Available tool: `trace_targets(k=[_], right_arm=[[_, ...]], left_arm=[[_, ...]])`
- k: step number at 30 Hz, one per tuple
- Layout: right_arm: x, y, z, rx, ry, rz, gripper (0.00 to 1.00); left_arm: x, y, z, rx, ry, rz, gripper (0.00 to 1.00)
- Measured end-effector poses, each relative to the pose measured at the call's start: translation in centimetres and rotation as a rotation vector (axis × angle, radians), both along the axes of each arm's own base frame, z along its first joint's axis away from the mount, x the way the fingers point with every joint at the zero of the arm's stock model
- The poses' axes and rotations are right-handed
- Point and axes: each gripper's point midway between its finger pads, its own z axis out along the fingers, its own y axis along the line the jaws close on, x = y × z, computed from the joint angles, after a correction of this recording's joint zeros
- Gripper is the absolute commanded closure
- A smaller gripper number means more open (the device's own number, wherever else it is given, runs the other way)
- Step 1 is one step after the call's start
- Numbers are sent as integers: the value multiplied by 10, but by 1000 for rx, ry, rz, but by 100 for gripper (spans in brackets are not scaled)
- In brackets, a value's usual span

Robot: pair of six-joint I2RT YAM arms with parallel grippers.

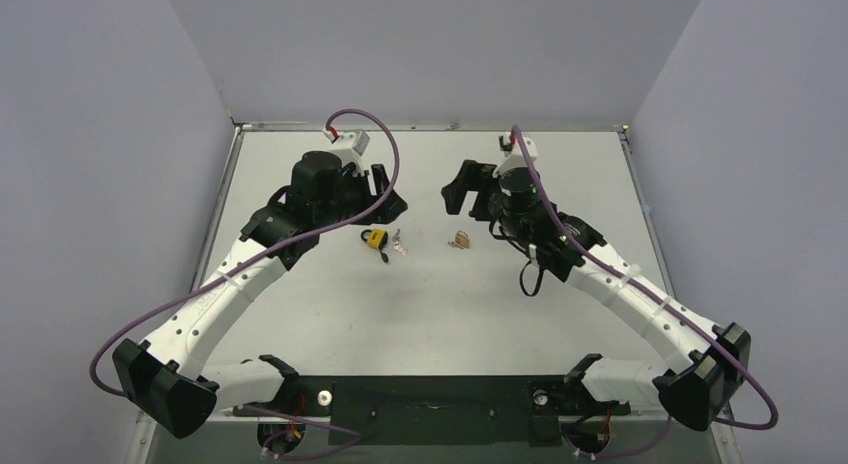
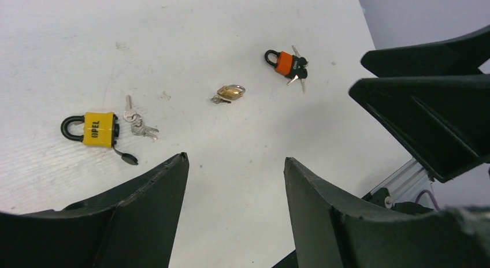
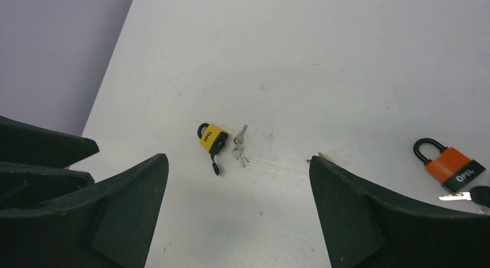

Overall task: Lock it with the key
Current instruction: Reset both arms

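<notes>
A yellow padlock [image 1: 374, 240] with a black shackle lies near mid-table, a small bunch of silver keys [image 1: 399, 246] just to its right. The left wrist view shows the same yellow padlock [image 2: 97, 129] and keys [image 2: 137, 125] ahead to the left. My left gripper [image 2: 236, 158] hovers open above bare table, holding nothing. My right gripper [image 3: 238, 157] is open wide and empty too, with the yellow padlock [image 3: 212, 137] and keys [image 3: 239, 148] lying beyond its fingertips. In the top view the left gripper [image 1: 385, 196] and right gripper [image 1: 462, 191] face each other above the locks.
A small brass padlock [image 1: 460, 241] lies right of the keys, seen also as the brass padlock [image 2: 230, 93]. An orange padlock [image 2: 283, 62] with black-headed keys [image 2: 299, 73] lies farther right, the same orange padlock [image 3: 449, 164]. Grey walls enclose the table on three sides.
</notes>
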Motion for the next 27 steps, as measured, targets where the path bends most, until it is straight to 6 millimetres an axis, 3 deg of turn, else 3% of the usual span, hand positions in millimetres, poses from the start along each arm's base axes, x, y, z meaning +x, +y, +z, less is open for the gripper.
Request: trace_targets(k=[6, 11, 27], right_arm=[[-25, -39, -13, 5, -3, -64, 11], [-28, -56, -7, 19, -23, -106, 11], [-26, -60, -6, 17, -26, -122, 10]], left_arm=[[-3, 9, -4, 73, 0, 6, 40], [-2, 14, -7, 104, -2, 21, 39], [-4, 19, -9, 125, 2, 30, 35]])
